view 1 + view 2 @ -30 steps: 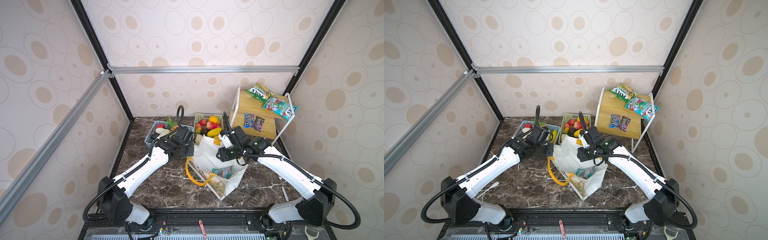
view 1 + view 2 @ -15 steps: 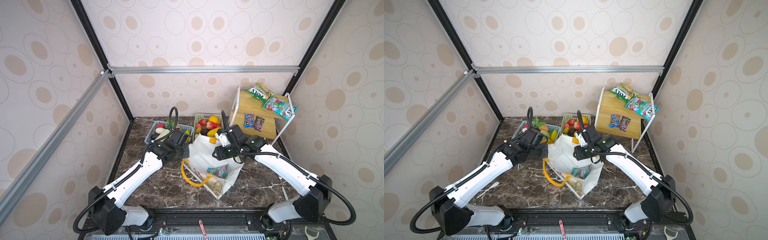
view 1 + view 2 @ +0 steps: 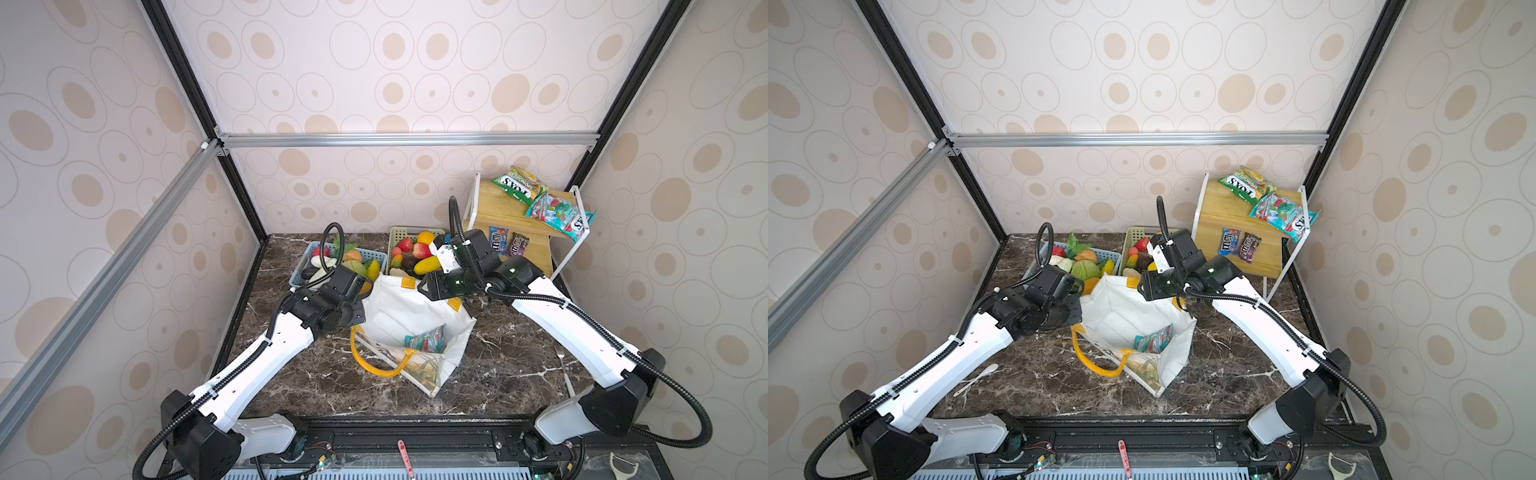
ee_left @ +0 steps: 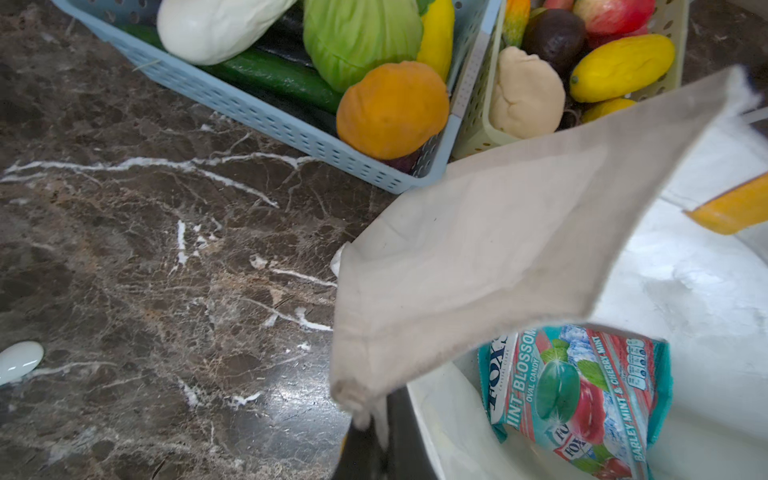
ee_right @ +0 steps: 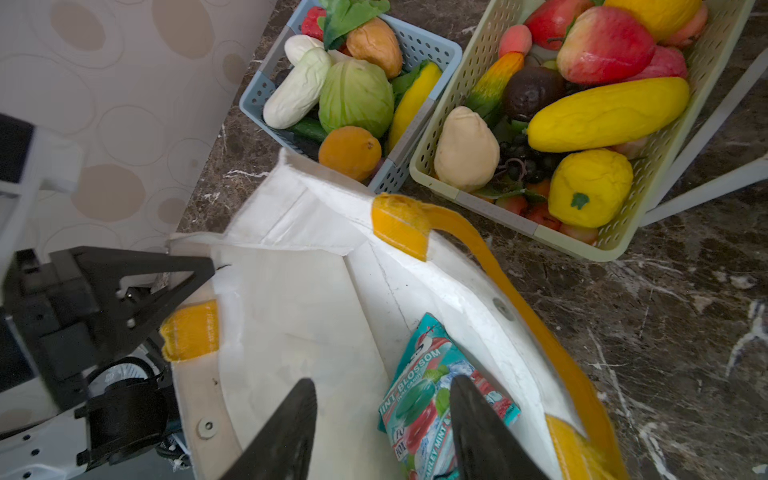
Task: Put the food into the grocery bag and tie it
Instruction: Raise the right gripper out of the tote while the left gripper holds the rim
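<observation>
The white grocery bag [image 3: 399,320] [image 3: 1121,320] stands open mid-table with yellow-orange handles. My left gripper [image 3: 369,287] [image 4: 376,419] is shut on the bag's rim cloth at its left corner. My right gripper [image 3: 422,287] [image 5: 382,386] hangs open over the bag's mouth and holds nothing. A teal snack packet [image 3: 428,337] [image 5: 432,386] lies inside the bag. More food fills two baskets behind it, including a green cabbage [image 5: 355,97] [image 4: 361,37] and an orange piece [image 4: 390,110].
A blue basket [image 3: 300,274] and a pale green basket [image 3: 395,233] stand side by side against the bag's far side. A wooden shelf [image 3: 498,216] at the back right carries more packets. A fork [image 3: 562,361] and a white spoon [image 3: 976,380] lie on the marble.
The left arm has drawn the bag's rim to the left, and the bag has shifted left with it. My right gripper followed and its jaws have spread wider.
</observation>
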